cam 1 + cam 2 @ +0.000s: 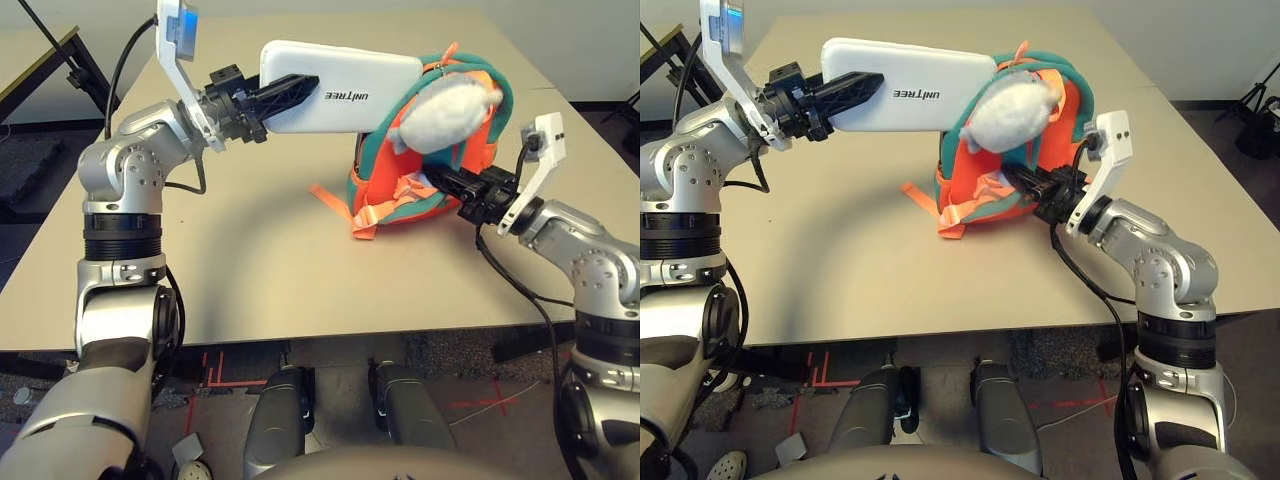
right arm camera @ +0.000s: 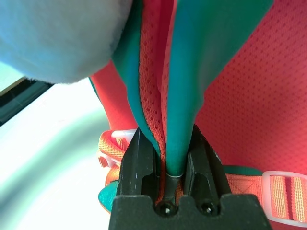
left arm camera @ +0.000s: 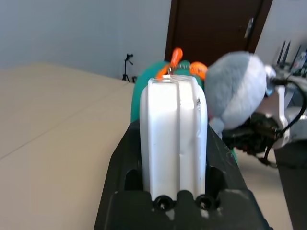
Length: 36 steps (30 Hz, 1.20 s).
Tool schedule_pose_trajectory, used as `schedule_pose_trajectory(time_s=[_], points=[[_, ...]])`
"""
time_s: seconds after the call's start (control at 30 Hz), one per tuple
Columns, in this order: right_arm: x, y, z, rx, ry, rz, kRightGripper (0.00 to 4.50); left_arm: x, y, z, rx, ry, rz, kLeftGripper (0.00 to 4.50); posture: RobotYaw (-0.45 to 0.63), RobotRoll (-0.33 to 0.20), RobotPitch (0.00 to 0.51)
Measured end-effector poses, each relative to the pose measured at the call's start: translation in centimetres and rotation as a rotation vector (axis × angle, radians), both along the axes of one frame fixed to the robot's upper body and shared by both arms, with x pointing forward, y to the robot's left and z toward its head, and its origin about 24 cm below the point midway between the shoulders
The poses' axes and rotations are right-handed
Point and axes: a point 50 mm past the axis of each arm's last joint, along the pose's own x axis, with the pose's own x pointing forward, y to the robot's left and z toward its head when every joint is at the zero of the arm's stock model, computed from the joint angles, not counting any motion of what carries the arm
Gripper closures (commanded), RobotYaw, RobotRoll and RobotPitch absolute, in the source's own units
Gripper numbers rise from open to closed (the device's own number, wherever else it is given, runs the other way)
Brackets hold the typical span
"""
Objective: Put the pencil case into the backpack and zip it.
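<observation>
The pencil case [image 1: 345,85] is held tight by the left gripper [image 1: 285,97], aimed at the backpack [image 1: 470,150], whose shoulder strap is pinched by the right gripper [image 1: 445,183] to hold it steady.

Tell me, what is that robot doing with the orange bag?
It is packing. The left gripper holds the white pencil case in the air, with its far end at the top of the orange backpack. The right gripper pinches the backpack's teal shoulder strap. A fluffy toy hangs on the bag.
</observation>
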Motion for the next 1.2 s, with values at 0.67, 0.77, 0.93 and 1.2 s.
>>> schedule_pose_trajectory(time_s=[0.67,0.77,0.93,1.2], points=[[0.0,0.6,-0.2,0.013,0.007,0.023,4.03,3.4,-9.4,-6.7,0.086,0.075,-0.015,2.53,-0.21,0.000,0.105],[0.0,0.6,-0.2,0.014,0.006,0.024,4.03,3.5,-9.3,-6.6,0.080,0.072,-0.008,1.48,-0.21,0.000,0.106],[-0.1,0.8,-0.3,0.011,0.002,0.029,4.03,3.2,-7.3,-5.2,0.069,0.086,0.004,0.00,-0.20,0.000,0.107],[-0.1,1.0,-0.3,0.006,-0.001,0.040,4.03,1.1,-3.6,-1.2,0.008,0.013,0.015,0.00,-0.18,0.000,0.105]])
